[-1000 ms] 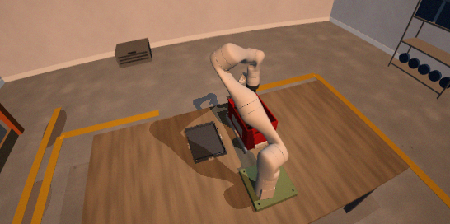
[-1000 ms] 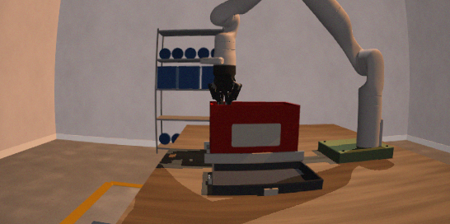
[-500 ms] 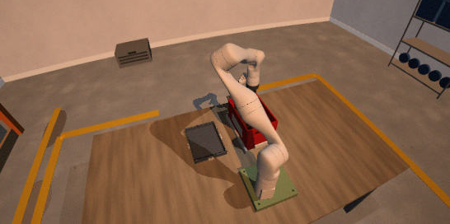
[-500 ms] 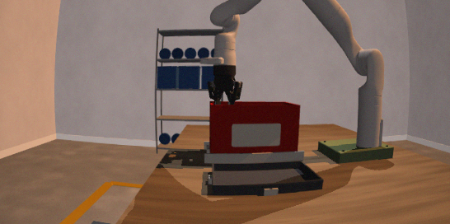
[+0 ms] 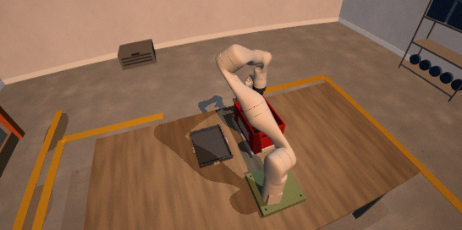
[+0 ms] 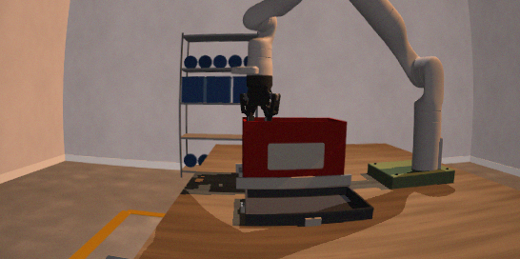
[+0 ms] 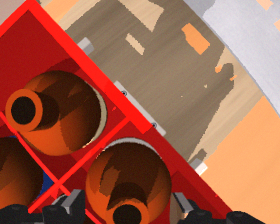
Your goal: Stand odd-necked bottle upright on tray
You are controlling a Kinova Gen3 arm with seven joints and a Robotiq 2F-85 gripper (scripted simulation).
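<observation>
Brown bottle point(image 7: 127, 175), neck between the gripper's point(image 6: 259, 119) point(image 7: 127, 207) jaws (spread apart), inside crate point(image 6: 294, 132) point(image 7: 86, 67).

Distant shelf rack point(image 5: 425, 21) point(image 6: 181, 109) holding blue boxes point(image 5: 442, 8) point(image 6: 216, 89).

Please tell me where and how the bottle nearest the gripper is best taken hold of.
Probably by the narrow neck, coming straight down from above: this bottle stands in a crate compartment, its neck uppermost, while walls and dividers crowd the wider body. The gripper already points down, open around the neck.
</observation>
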